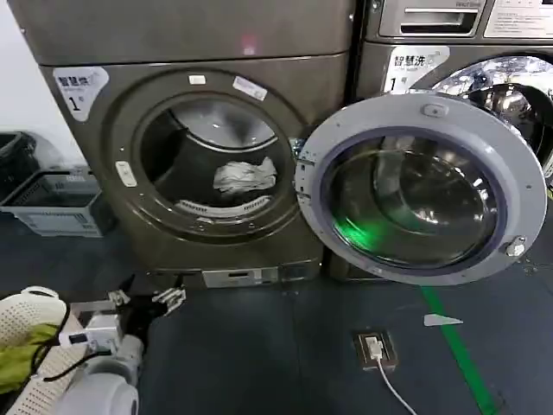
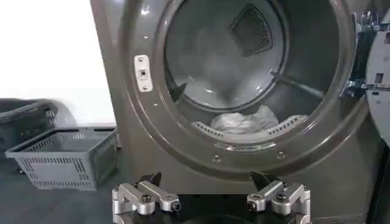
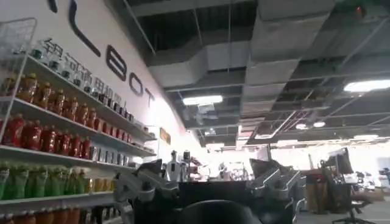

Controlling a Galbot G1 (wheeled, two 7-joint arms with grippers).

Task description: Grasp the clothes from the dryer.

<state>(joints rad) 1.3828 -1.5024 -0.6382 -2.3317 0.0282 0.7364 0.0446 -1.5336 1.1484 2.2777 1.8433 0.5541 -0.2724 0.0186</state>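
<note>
The clothes [image 1: 245, 175] lie inside the dryer [image 1: 207, 130] drum, near its front lip. The left gripper [image 1: 147, 303], fingers [image 2: 146, 196] spread wide, hangs low before the dryer, well apart from the clothes.

The floor [image 1: 259, 346] is dark, with a green stripe [image 1: 458, 350] running across its right part. The dryer [image 1: 112, 104] stands at the back, a second machine [image 1: 389, 78] just to its right — and a grey basket [image 1: 54, 203] sits on the floor at the dryer's left, by the wall. Near the front, just left of the stripe, lies a small plate [image 1: 374, 348] with a white cable [image 1: 402, 393] — and a white scrap [image 1: 442, 320] lies on the stripe.
</note>
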